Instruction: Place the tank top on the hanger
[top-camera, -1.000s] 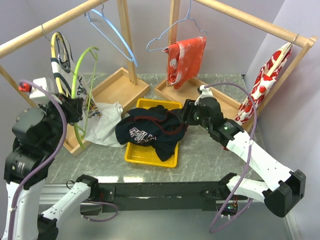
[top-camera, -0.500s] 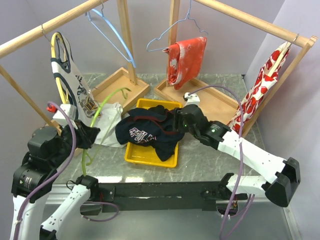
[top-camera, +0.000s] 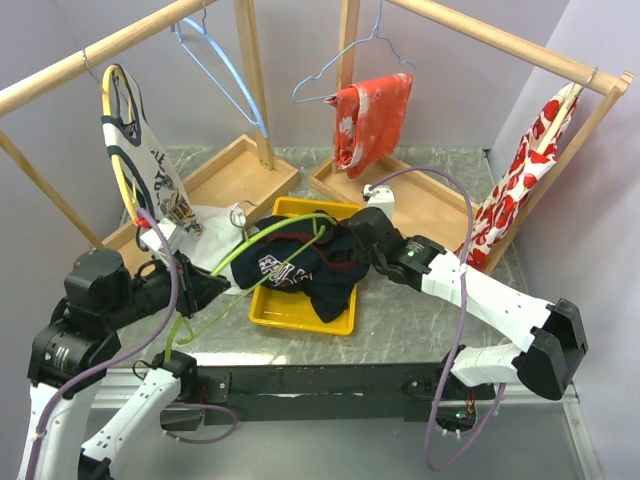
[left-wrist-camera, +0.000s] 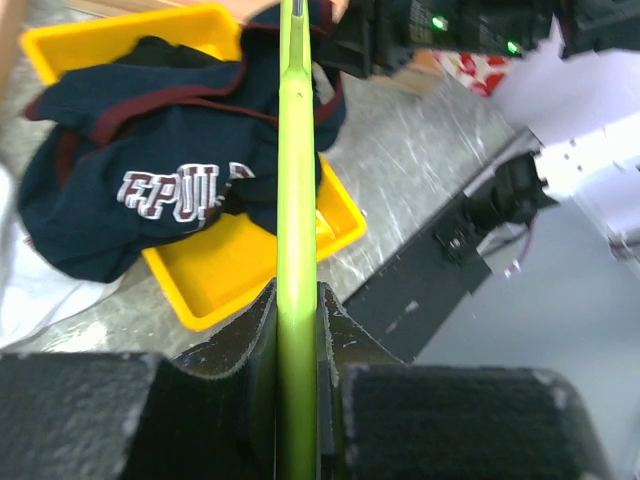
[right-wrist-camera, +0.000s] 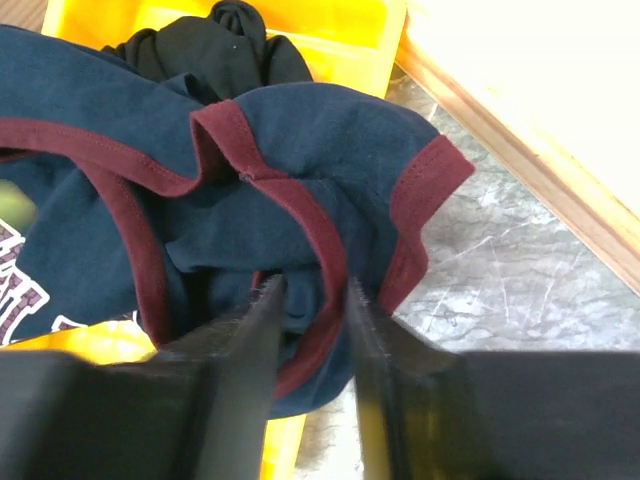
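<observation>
The navy tank top with red trim lies bunched in a yellow tray. My left gripper is shut on the lime-green hanger, which reaches over the tray above the tank top. In the left wrist view the hanger runs straight up from the gripper across the tank top. My right gripper is at the tank top's right edge. In the right wrist view the gripper straddles a red-trimmed fold of the tank top, jaws narrow but apart.
A white tank top on a yellow hanger and a light blue hanger hang on the left rail. A red cloth and a red-and-white garment hang at the right. White cloth lies left of the tray. A black garment is under the tank top.
My left arm has carried the green hanger down from the left rail and out over the tray. My right gripper has moved down at the tank top, its jaws narrowing.
</observation>
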